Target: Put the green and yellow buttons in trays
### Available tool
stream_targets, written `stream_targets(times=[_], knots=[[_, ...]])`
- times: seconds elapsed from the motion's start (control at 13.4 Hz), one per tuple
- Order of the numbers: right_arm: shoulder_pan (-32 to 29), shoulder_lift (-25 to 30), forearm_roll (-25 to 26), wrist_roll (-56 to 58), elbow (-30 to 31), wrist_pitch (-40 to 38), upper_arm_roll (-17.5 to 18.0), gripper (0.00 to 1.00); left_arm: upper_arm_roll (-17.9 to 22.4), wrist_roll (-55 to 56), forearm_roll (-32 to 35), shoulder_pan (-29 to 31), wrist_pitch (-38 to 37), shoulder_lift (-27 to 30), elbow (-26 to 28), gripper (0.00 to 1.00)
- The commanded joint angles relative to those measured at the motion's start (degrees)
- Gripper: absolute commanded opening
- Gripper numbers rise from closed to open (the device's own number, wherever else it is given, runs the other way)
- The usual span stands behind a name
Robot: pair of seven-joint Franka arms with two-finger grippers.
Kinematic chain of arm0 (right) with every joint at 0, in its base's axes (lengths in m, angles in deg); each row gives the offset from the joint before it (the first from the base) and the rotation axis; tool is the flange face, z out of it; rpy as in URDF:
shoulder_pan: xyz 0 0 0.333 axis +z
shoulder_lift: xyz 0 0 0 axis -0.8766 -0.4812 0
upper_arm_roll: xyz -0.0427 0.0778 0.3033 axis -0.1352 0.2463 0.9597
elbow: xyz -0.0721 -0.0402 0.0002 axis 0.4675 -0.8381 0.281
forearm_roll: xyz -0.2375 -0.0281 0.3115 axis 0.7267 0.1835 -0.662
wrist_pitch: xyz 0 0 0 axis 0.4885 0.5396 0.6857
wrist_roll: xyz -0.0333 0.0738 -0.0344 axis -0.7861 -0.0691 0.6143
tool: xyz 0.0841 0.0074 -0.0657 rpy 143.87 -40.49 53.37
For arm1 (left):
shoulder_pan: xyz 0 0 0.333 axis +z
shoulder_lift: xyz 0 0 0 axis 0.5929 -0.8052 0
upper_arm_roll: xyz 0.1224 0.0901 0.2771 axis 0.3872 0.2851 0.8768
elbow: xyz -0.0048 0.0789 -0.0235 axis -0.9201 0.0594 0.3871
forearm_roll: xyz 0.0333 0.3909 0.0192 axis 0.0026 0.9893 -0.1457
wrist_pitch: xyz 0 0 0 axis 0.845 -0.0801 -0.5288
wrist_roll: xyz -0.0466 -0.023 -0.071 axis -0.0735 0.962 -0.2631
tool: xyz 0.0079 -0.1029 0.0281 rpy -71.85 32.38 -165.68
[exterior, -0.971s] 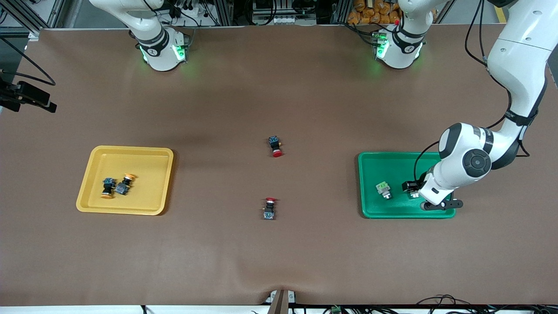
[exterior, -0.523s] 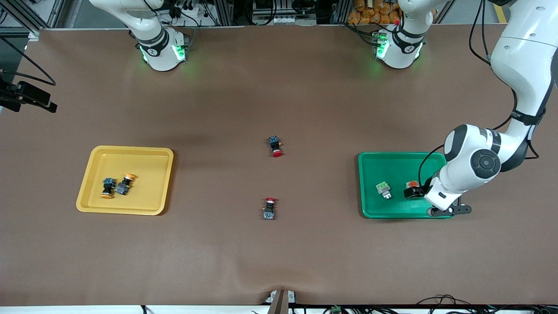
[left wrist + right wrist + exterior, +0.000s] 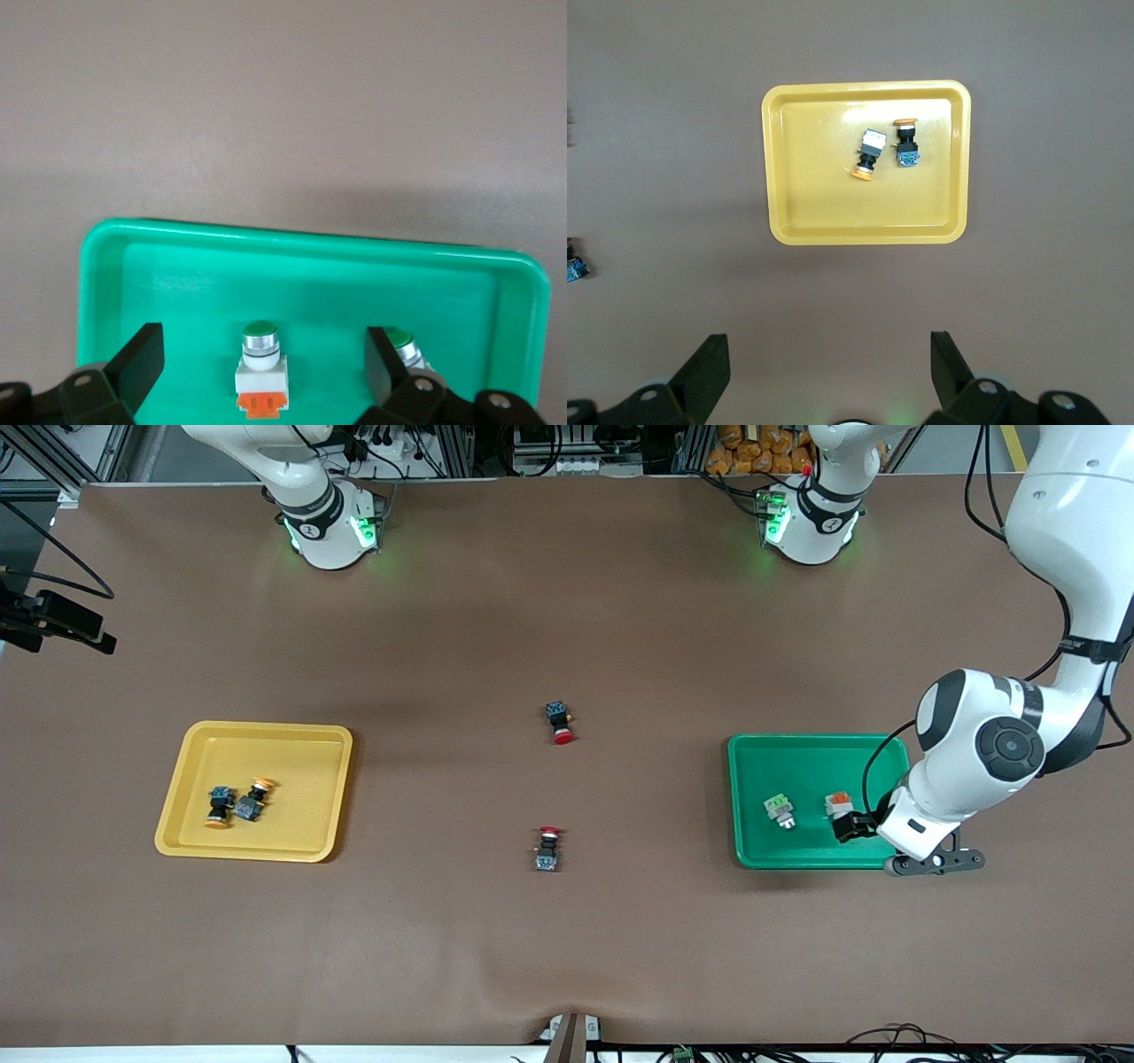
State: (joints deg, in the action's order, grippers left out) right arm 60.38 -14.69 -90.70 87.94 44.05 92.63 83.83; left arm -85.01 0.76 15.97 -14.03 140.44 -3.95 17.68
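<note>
Looking down from the front camera, you see the left arm folded at the elbow past the table's left-arm end, its wrist angled down so the left gripper (image 3: 852,828) hangs low over the shallow green plastic tray (image 3: 808,755). Its fingers (image 3: 137,365) are spread wide and hold nothing. Both white-bodied green-faced push-buttons (image 3: 780,810) (image 3: 260,366) lie in that tray, near each other. The right arm waits, its right gripper (image 3: 829,372) high over the table, fingers apart and empty. The two dark-bodied buttons with orange-yellow caps (image 3: 218,806) (image 3: 905,143) lie side by side in the shallow yellow plastic tray (image 3: 266,733).
</note>
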Motion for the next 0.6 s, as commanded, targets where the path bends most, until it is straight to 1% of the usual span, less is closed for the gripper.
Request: stream_targets(times=[0.0,0.07,0.15,0.22,0.3,0.37,0.45,0.52], knots=[[-0.11,-0.66,-0.15,-0.73,-0.46,-0.03,0.43,1.0,0.12,-0.25,1.04,-0.98,-2.36,4.3,0.22,1.0],[-0.02,-0.66,-0.15,-0.73,-0.46,-0.37,0.34,1.0,-0.14,-0.34,0.69,-1.24,-3.67,5.44,-0.04,1.0],[-0.2,-0.66,-0.15,-0.73,-0.37,-0.29,0.43,1.0,-0.23,-0.26,0.25,-2.81,-6.29,6.84,-0.91,1.0],[-0.2,-0.66,-0.15,-0.73,-0.46,-0.2,0.34,1.0,0.55,-0.25,-0.1,-5.52,-9.45,8.33,-1.88,1.0],[-0.11,-0.66,-0.15,-0.73,-0.46,-0.29,0.34,1.0,3.17,-0.25,-0.98,-9.03,-12.79,11.05,-2.41,1.0],[-0.11,-0.66,-0.15,-0.73,-0.46,-0.46,0.34,1.0,6.33,-0.25,-3.42,-12.81,-15.43,14.03,-2.5,1.0],[-0.11,-0.66,-0.07,-0.64,-0.46,-0.64,0.43,1.0,8.88,-0.43,-7.1,-15.28,-17.63,16.93,-2.5,1.0],[-0.11,-0.58,-0.07,-0.64,-0.46,-0.73,0.43,1.0,10.39,-1.21,-9.84,-16.79,-19.22,19.4,-2.5,1.0]])
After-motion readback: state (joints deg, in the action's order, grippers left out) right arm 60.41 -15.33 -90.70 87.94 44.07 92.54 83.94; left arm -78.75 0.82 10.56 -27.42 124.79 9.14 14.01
